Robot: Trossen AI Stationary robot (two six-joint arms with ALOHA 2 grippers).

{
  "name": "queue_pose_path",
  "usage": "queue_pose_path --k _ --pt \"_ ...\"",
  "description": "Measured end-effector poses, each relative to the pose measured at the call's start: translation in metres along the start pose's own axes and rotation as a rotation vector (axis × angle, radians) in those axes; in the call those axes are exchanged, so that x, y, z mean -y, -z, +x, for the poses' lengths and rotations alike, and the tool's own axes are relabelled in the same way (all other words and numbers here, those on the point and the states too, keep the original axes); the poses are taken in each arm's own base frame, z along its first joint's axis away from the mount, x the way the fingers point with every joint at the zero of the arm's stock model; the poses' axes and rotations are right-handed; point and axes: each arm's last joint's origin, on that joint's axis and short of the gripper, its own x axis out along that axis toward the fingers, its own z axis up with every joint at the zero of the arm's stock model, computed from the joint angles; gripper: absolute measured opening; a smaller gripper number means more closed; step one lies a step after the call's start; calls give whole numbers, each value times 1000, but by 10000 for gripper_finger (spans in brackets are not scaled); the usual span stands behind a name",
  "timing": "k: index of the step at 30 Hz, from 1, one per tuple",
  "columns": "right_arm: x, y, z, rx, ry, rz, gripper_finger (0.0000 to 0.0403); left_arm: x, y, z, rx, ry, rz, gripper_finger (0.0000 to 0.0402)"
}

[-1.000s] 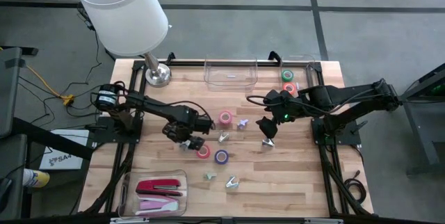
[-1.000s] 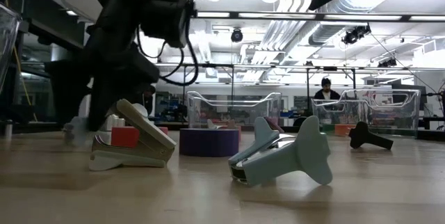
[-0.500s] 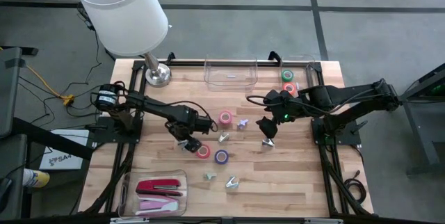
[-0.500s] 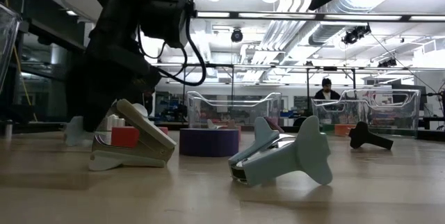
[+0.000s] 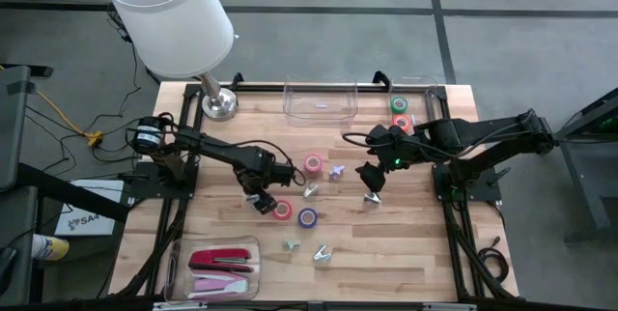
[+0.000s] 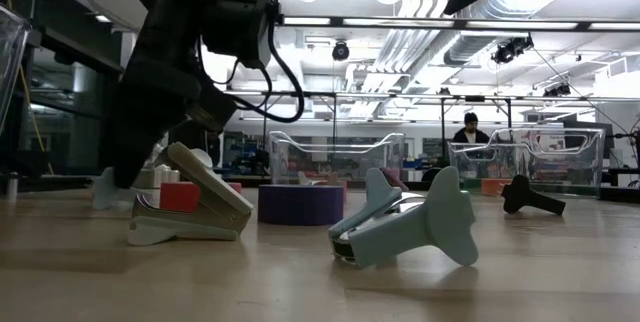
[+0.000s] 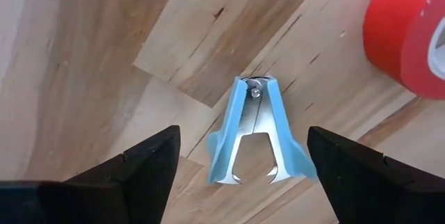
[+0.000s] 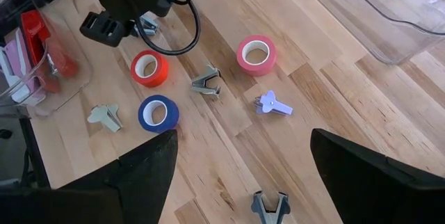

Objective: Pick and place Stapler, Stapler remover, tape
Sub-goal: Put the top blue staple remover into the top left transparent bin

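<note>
Fingers [image 7: 135, 172] of the left gripper [image 5: 261, 198] spread wide, nothing held, hanging over a blue staple remover [image 7: 256, 130] that lies flat on the desk [image 5: 406, 243]. A red tape roll [image 7: 407, 33] sits just beside it.

Right gripper [image 5: 370, 178] mid-desk, fingers [image 8: 379, 182] also released and empty. A dark-jawed remover [image 8: 270, 205] lies on the wood below it.

Handling, blue remover, by judgement:
- Light, stiff plastic shell over metal claws.
- Likely to skate on the wood if nudged.
- Smooth, tapering wings could squirt out of a pinch. Best hold looks to be across the two flared wings near the wide end, squeezing the claws shut.
- Not fragile.

Counts, from the high view:
- Staple removers: six on the desk. The blue one, the one under the right gripper, a grey one [image 5: 310, 191], a lilac one [image 5: 336, 171], and two near the front edge [image 5: 291, 244] [image 5: 322, 252].
- Tape: five rolls. Pink [image 5: 313, 163], red and purple [image 5: 307, 217] loose on the desk; green [image 5: 399, 104] and red-orange [image 5: 402, 121] already in the right-hand clear bin [image 5: 430, 87].
- Staplers: a red one [image 5: 220, 258] and a pink one [image 5: 217, 277] in the front-left tray [image 5: 174, 263]. A third pale one below them is possible, cannot tell.
- A second clear bin [image 5: 321, 100] stands at the back.
</note>
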Motion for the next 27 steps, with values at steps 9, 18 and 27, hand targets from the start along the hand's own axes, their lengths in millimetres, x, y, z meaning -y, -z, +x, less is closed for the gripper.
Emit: queue_pose_path --k 9,18,27 --pt "0 0 0 7 8 1 320 0 0 0 6 -8 53 308" --pt "0 0 0 12 13 1 320 9 6 3 35 -25 104 308" --pt "0 0 0 13 14 15 320 9 5 3 47 -29 101 304"
